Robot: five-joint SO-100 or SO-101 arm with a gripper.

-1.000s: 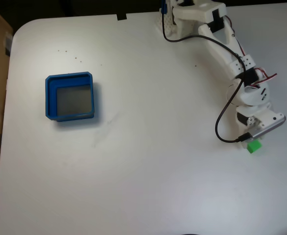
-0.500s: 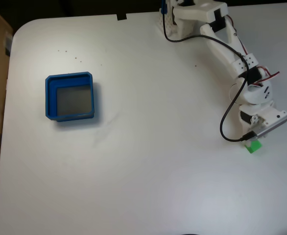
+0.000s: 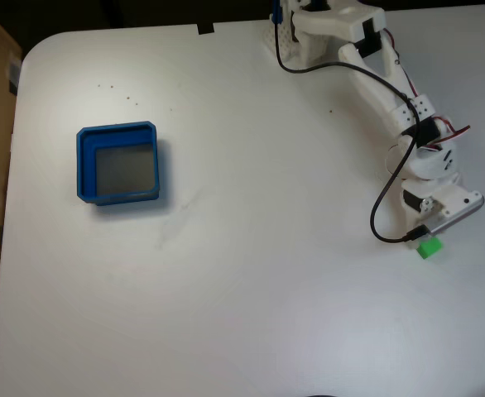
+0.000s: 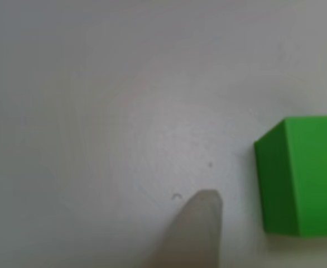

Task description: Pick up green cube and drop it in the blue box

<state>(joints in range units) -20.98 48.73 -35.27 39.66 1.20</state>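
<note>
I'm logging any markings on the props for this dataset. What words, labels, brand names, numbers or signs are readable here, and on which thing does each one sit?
None can be read in either view.
green cube: plain faces, no print.
blue box: plain walls and grey floor, no label.
Arm and claw: no legible marking; any print is too small to tell.
Table: only faint specks and scuffs, no text.

bright green cube (image 3: 429, 247) at the right of the fixed view, plain darker-shaded left face in the other view (image 4: 303, 176), blue box (image 3: 84, 165) with grey floor at the left, white table (image 3: 242, 289), white arm (image 3: 387, 95) with black cable (image 3: 379, 215), pale grey fingertip (image 4: 197, 234)
</note>
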